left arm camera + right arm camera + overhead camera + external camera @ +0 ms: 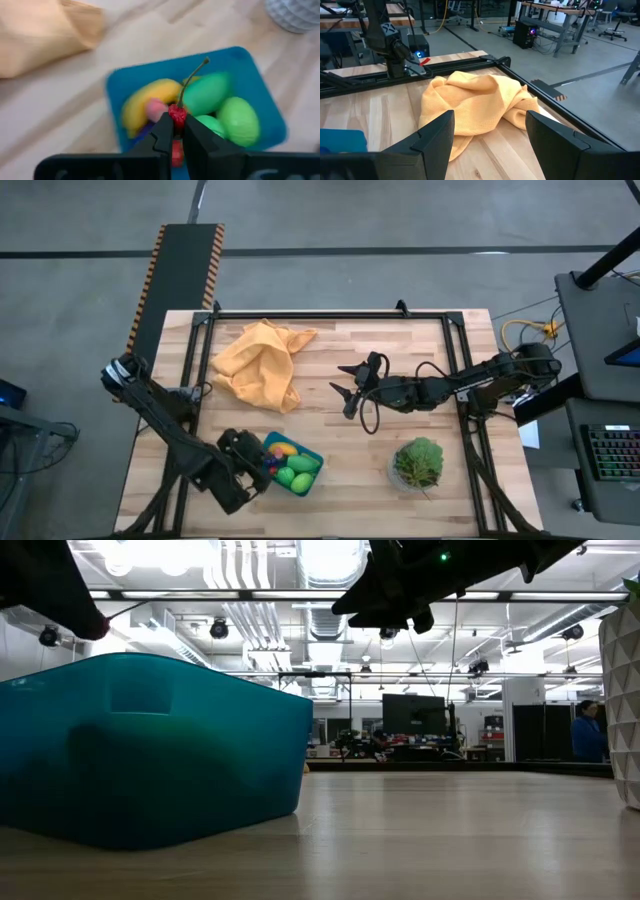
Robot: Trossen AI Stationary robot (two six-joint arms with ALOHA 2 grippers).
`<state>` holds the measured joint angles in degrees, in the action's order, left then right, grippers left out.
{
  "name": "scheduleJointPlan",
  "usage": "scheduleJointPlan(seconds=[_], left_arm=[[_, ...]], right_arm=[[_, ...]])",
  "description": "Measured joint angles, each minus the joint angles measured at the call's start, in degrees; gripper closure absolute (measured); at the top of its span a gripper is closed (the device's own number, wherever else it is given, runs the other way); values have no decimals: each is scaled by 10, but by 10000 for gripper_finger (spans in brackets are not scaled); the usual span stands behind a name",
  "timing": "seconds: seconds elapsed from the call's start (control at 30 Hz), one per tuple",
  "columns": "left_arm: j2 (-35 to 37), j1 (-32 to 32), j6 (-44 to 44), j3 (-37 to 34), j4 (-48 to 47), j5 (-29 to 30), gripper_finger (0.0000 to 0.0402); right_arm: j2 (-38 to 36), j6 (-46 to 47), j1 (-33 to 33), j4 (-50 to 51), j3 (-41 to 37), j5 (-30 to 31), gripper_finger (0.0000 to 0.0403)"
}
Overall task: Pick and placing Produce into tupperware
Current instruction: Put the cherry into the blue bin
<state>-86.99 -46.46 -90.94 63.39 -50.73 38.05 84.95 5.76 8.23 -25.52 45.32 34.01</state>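
Note:
The teal tupperware [305, 457] stands near the table's front edge, left of centre. In it lie a yellow banana [150, 97], three green ovals [207, 92], a pink piece [155, 107] and a bit of purple. My left gripper [176, 131] hangs over its left end [262, 464], shut on a small red piece with a thin stem. My right gripper [346, 388] hovers open over the middle of the table, facing the orange-yellow cloth [470, 102], with nothing between its fingers [489, 114]. My left gripper pinches the small red piece [177, 116] between its two fingertips. The piece's thin stem [194, 77] sticks out past the tips. The fingers slant down from the table's left side, over the tupperware. The piece is lifted clear of the produce below.
A crumpled orange-yellow cloth [258, 365] lies at the far left of the table. A leafy green plant in a pot [418, 463] stands at the front right. Bare wood lies between the tupperware and the plant. A dark frame [330, 315] runs round the table.

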Motion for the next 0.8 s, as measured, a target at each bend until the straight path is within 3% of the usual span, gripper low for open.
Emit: scheduleJointPlan(seconds=[0.17,0.53,0.8], left_arm=[[-12,5,34,-21,92,-5,394],[-58,12,15,-24,98,-66,394],[-59,11,13,-24,98,-70,372]], right_arm=[[0,-2,0,0,0,0,165],[0,-2,0,0,0,0,165],[0,-2,0,0,0,0,165]])
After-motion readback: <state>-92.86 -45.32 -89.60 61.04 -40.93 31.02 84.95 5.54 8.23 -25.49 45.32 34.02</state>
